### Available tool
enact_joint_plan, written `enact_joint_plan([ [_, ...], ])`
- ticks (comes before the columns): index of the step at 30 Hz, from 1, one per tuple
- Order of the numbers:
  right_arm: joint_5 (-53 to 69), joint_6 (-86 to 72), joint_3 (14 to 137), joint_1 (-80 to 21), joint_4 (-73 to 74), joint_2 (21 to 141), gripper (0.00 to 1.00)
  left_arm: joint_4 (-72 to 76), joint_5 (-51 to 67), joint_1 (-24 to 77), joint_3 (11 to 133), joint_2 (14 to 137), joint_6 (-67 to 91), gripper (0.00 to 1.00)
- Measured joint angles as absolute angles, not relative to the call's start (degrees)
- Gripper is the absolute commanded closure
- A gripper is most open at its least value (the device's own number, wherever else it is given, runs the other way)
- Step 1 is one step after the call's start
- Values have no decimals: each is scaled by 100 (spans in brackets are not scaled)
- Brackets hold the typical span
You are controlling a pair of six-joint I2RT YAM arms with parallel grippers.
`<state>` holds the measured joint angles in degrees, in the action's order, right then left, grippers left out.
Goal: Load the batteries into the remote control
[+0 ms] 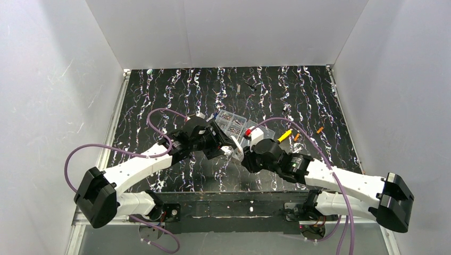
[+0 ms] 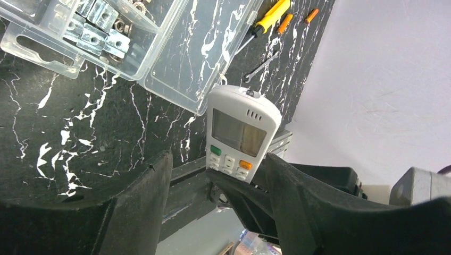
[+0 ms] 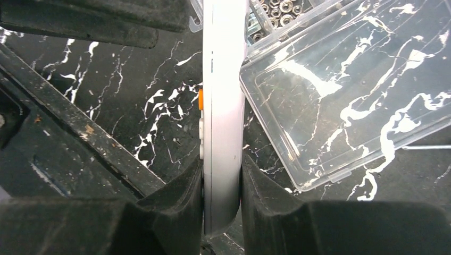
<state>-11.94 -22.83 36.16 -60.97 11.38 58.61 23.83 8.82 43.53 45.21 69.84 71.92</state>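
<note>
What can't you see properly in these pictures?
- Back of the remote control: left wrist view shows its front, right wrist view only its edge.
- Its bottom end: right wrist view, pinched inside the right gripper.
- Batteries: top view, too small to tell ends apart.
- Clear box: left wrist view, cut by the top edge.

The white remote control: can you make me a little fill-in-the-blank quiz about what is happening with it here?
The right gripper is clamped on the button end of the remote control, while the left gripper stands ____ around it. The remote's face shows an orange button and a ____ one. A battery lies on the table beside the screwdriver with the ____ handle.
Missing words: open; green; yellow.
</note>
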Motion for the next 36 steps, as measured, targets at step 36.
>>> enact_joint_plan([
  [36, -3785, -1225, 4967, -7513, 2508, 6958, 99, 2023, 906, 4351, 5214, 7719, 7970, 56],
])
